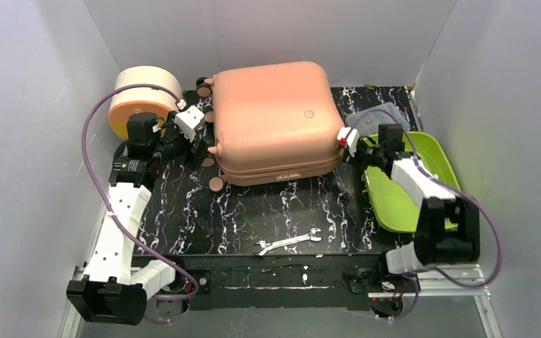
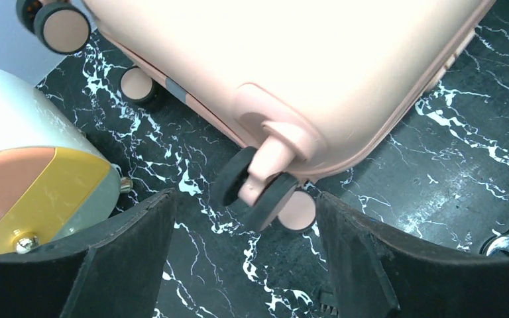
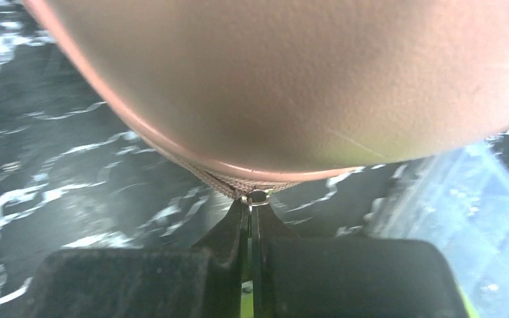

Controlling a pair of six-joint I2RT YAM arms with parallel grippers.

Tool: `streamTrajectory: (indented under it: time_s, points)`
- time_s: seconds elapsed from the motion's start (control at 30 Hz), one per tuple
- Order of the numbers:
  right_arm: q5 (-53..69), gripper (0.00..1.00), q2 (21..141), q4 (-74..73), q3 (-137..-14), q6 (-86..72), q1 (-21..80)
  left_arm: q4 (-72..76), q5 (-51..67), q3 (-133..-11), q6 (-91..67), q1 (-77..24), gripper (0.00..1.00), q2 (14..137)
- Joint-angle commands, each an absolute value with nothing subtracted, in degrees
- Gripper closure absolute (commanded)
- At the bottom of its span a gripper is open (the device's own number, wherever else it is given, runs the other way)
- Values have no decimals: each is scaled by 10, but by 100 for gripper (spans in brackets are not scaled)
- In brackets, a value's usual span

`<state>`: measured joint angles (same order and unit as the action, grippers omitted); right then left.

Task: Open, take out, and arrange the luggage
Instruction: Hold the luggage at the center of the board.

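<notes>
One luggage [image 1: 275, 120] lies flat on the counter [image 1: 253, 211] between the arms: left gripper [image 2: 245, 205] spread wide at a corner wheel [image 2: 260, 185], right gripper [image 3: 250, 209] pinching its zipper pull [image 3: 258, 197]. One wrench [image 1: 287, 242], one tray [image 1: 394, 204].

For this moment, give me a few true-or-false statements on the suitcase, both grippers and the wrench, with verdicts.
1. The suitcase lies closed on the table. True.
2. The right gripper is open and clear of the suitcase. False: it is shut on the zipper pull at the seam.
3. The left gripper is open, with a suitcase wheel just ahead of it. True.
4. The wrench rests on top of the suitcase. False: it lies on the table in front of it.
</notes>
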<state>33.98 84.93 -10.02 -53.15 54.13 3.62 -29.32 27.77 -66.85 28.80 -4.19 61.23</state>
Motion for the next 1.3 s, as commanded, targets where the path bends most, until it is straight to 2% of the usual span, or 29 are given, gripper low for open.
streamTrajectory:
  time_s: [0.0,0.17,0.3,0.53,0.7,0.93,1.27]
  points:
    - [409,99,697,-171,-482,563,24,-308,308,-667,287,-37,24,584]
    - [432,99,614,-228,-435,570,30,-348,375,-667,332,-38,24,583]
    - [382,99,581,-184,-406,511,31,-364,387,-651,370,-38,24,593]
    - [238,99,624,-119,-417,466,30,-356,382,-615,393,-38,24,619]
    - [204,99,665,-107,-468,460,27,-337,367,-598,388,-38,24,632]
    - [238,99,692,-112,-506,445,25,-306,352,-581,378,-38,26,646]
    - [254,99,690,-112,-503,432,25,-260,440,-619,392,-38,15,634]
